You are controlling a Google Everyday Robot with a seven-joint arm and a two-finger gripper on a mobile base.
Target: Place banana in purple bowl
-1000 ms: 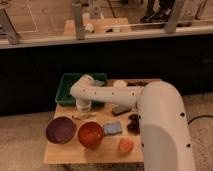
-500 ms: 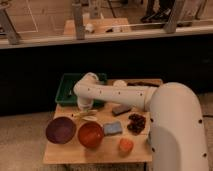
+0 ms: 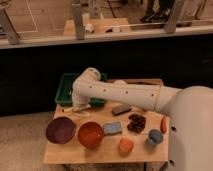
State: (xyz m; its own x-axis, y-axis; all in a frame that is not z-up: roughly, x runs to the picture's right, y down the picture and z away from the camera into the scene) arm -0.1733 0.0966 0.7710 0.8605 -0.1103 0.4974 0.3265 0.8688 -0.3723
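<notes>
The banana (image 3: 78, 108) is a slim pale-yellow piece held above the table just in front of the green tray. My gripper (image 3: 80, 103) hangs at the end of the white arm, holding the banana. The purple bowl (image 3: 60, 130) stands at the table's front left corner, below and left of the gripper, with nothing visible inside it.
A green tray (image 3: 67, 93) sits at the back left. Right of the purple bowl stands an orange-red bowl (image 3: 91, 134). Further right are a blue block (image 3: 113, 128), a grey block (image 3: 121, 109), a dark grape cluster (image 3: 136, 122), an orange piece (image 3: 126, 145), a blue cup (image 3: 155, 136) and a red chili (image 3: 164, 124).
The white forearm has risen higher over the table's back. The gripper end has stayed near the tray's front edge, shifting slightly left with the banana.
</notes>
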